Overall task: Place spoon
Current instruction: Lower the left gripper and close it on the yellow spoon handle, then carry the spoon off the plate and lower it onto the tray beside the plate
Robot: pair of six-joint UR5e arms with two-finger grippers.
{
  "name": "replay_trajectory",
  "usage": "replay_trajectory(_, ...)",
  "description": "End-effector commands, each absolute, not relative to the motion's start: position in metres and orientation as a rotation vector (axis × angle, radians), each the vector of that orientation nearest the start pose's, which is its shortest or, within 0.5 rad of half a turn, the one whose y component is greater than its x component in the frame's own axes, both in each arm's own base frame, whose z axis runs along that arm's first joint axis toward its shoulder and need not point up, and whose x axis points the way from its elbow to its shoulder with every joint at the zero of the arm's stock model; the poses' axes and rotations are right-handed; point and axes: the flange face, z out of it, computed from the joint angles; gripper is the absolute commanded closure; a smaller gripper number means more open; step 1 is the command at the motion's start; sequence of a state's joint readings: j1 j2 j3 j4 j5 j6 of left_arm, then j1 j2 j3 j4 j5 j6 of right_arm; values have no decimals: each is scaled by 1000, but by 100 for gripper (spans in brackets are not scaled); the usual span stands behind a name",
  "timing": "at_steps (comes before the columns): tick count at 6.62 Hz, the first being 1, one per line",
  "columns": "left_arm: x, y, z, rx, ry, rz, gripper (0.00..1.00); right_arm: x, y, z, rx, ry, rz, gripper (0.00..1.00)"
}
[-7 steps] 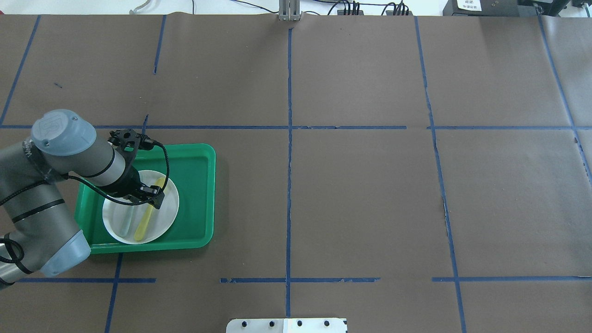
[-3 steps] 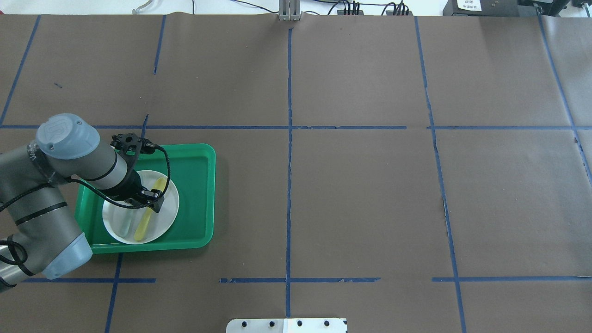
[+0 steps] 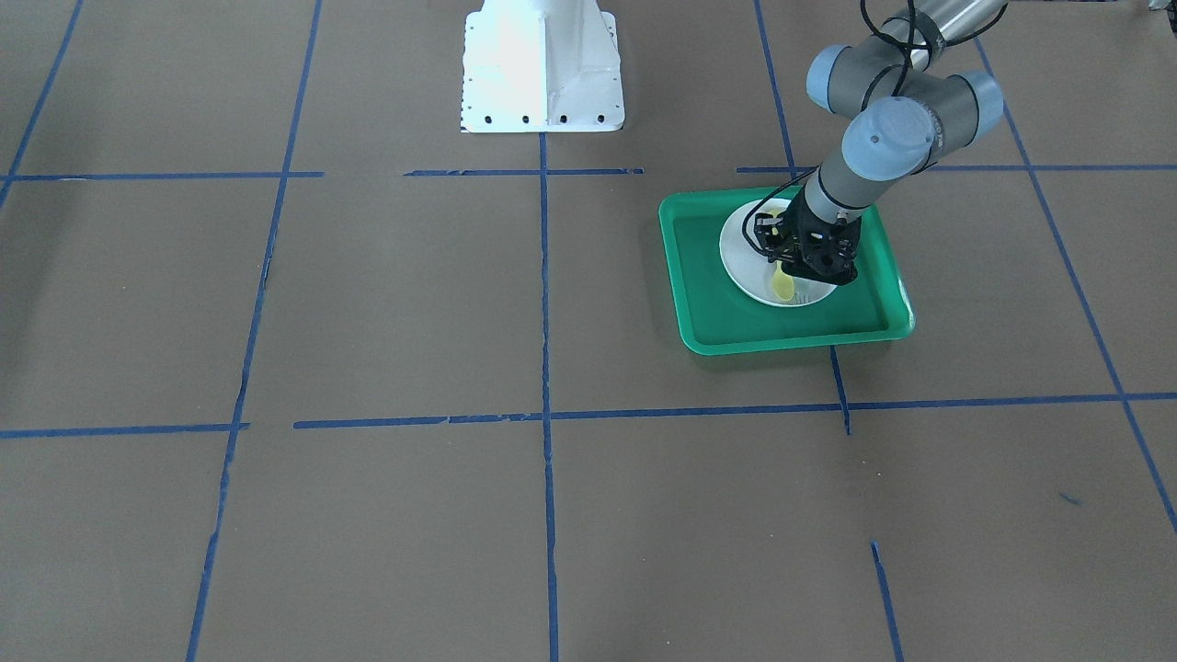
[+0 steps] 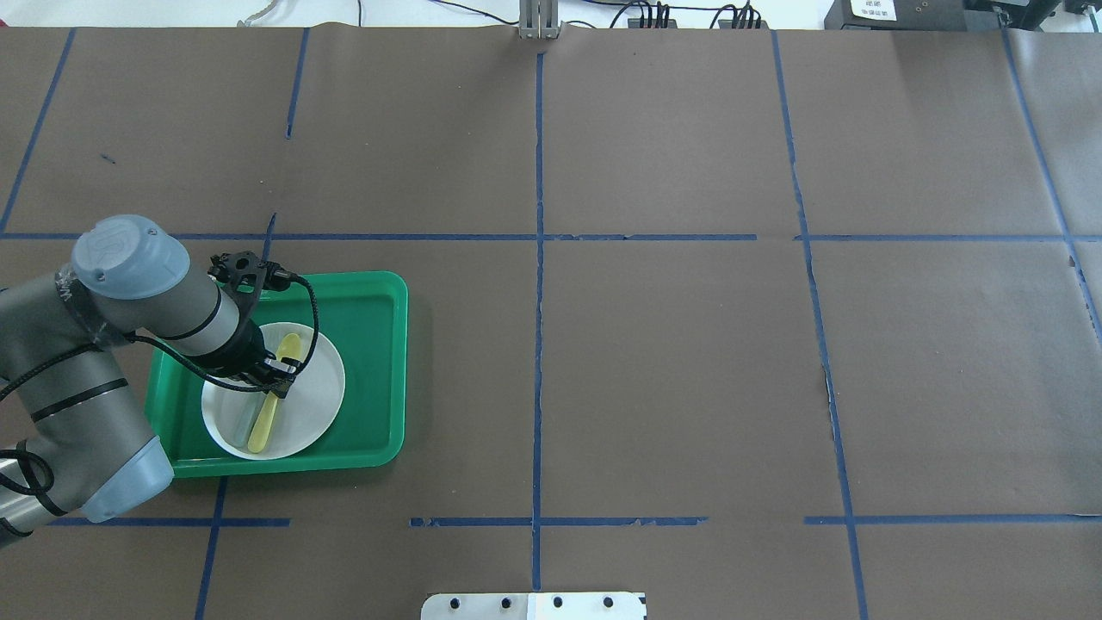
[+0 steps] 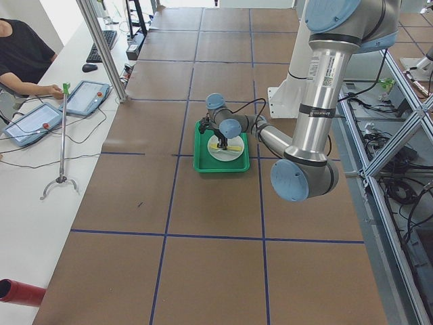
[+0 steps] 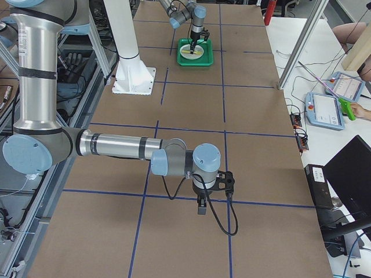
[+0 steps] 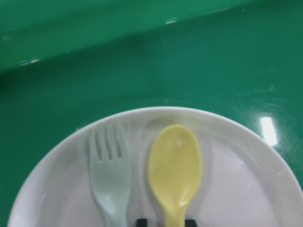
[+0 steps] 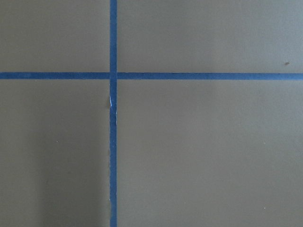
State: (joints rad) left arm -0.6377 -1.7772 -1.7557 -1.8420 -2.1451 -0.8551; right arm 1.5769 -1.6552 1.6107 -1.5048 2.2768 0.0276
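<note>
left tool straddling spoon handle, spoon flat on plate

- the spoon (image 7: 174, 164) lies flat on the white plate (image 7: 241, 189), bowl facing up and pointing away from the robot base, handle running back toward it.
- a grey fork (image 7: 111, 176) lies parallel, just beside the spoon on the robot's left, tines pointing the same way. the two are not touching in the wrist view.
- the plate sits inside the green tray (image 4: 372, 362), and the tray sits on the worktop (image 4: 689, 344) in the robot's left half.
- left tool (image 4: 281, 377) is down over the spoon's handle, just behind the bowl. its fingertips (image 7: 142, 222) show at the bottom edge of the wrist view, one on each side of the handle. it is narrowly open, with a sliver of plate visible between the fork-side tip and the handle, so no grip shows.
- right tool (image 6: 200, 207) hangs low over bare worktop well away from the tray, near a blue tape cross (image 8: 113, 75). it shows only in the side view, so i can't tell how far open it is.
</note>
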Motion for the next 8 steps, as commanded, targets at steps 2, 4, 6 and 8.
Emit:
replay_trajectory(2, 412, -411, 429, -44, 846, 211, 100, 71, -457, 677, 13, -707, 25, 0)
replay_trajectory(4, 407, -419, 391, -141, 802, 30, 100, 72, -457, 677, 13, -706, 25, 0)
replay_trajectory(6, 428, -441, 343, -149, 834, -48, 100, 72, -457, 677, 13, -706, 25, 0)
replay_trajectory(8, 473, -469, 333, -163, 816, -57, 100, 72, -457, 677, 13, -706, 25, 0)
